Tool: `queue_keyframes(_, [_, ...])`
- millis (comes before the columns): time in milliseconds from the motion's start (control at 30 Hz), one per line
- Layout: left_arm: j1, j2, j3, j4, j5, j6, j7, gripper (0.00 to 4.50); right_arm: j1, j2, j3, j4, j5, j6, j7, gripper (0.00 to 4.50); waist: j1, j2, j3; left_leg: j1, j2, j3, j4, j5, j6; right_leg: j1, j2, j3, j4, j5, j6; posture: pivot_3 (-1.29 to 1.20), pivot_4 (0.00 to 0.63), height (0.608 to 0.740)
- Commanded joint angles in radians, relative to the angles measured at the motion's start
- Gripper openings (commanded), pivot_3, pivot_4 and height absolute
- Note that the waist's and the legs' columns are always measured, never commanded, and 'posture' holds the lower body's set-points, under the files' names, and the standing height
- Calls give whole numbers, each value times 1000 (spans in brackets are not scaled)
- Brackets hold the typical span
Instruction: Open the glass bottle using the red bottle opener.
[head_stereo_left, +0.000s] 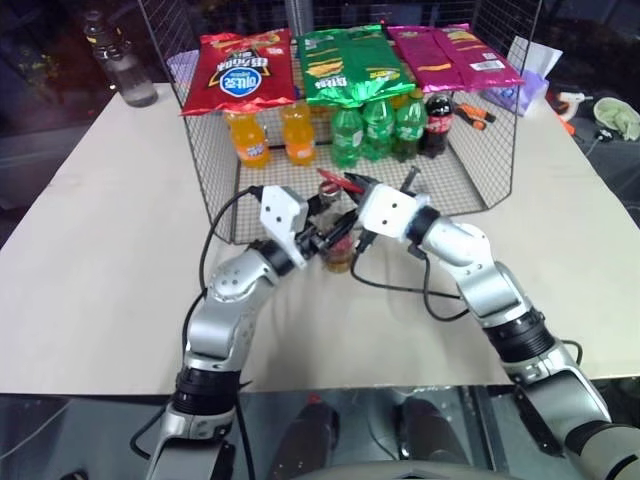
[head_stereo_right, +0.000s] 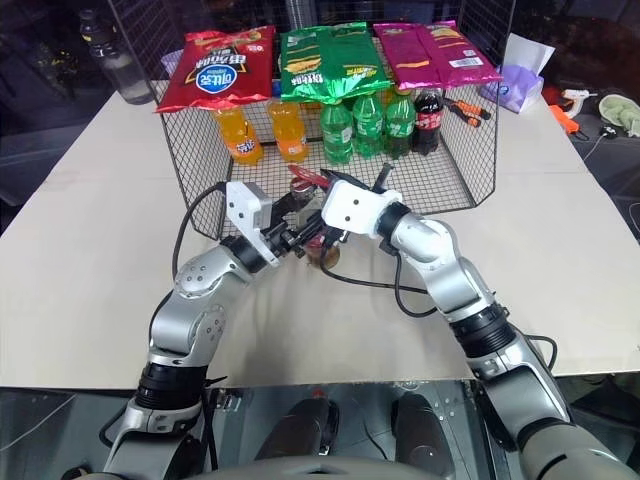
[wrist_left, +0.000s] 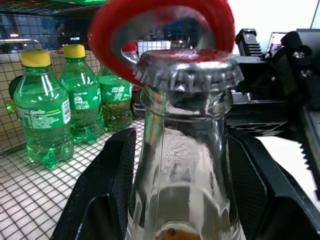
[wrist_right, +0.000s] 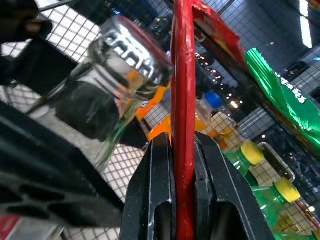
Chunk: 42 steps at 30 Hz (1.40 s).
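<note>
- Head views: nearest the camera, the two arms meet over the pale table (head_stereo_left: 90, 290), just in front of the wire basket (head_stereo_left: 480, 190). The left gripper (head_stereo_left: 325, 236) is clamped round the glass bottle (head_stereo_left: 339, 258), held upright between the two hands; amber liquid shows at its base. The right gripper (head_stereo_left: 352, 190) is pinched tight on the red bottle opener (head_stereo_left: 333, 181), which sits at the bottle's top. Orange soda bottles (head_stereo_left: 270, 135), green soda bottles (head_stereo_left: 378, 128) and a dark cola bottle (head_stereo_left: 437, 122) stand in the basket, with crisp bags (head_stereo_left: 350, 60) laid across its top.
- Left wrist view: the black fingers (wrist_left: 107, 185) flank the clear neck; the opener's red ring rises behind the still-crimped metal cap (wrist_left: 186, 70).
- Right wrist view: the fingers (wrist_right: 155, 195) squeeze the opener's flat handle edge-on, beside the tilted-looking cap.
</note>
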Motion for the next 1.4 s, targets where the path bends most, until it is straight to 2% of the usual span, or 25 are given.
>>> queue_keyframes(33, [2,-7,-7,2,-2,3,4,2102,0,35,3,7,-7,-116,-56,0,-1,0,0,0,0,0,0,0,0,0,0,0,0,0,0,0,150,740])
queue_keyframes(333, [0,-11,-13,4,-5,0,1,2102,33,26,-2,78,-32,-294,-109,0,-1,0,0,0,0,0,0,0,0,0,0,0,0,0,0,0,150,740])
queue_keyframes(667, [3,-15,-16,6,-7,-1,-2,2102,25,49,-56,156,-25,-271,-169,0,0,0,0,3,0,0,-1,0,0,3,0,0,0,0,0,0,150,740])
queue_keyframes(933, [6,-16,-16,2,-7,1,-2,2102,28,-13,-30,205,-125,-385,-216,0,-1,0,0,3,0,1,-1,0,0,3,0,1,0,0,0,0,150,740])
queue_keyframes(1100, [7,-15,-16,1,-9,5,-4,2102,15,-11,-42,196,-159,-421,-272,0,-1,0,0,3,0,1,-1,0,0,3,1,1,0,0,0,0,150,740])
queue_keyframes(1400, [11,-15,-17,-1,-9,7,-5,2102,-38,-37,-27,185,-240,-471,-289,0,-1,0,0,3,0,1,-1,0,0,3,1,1,0,0,0,0,150,740])
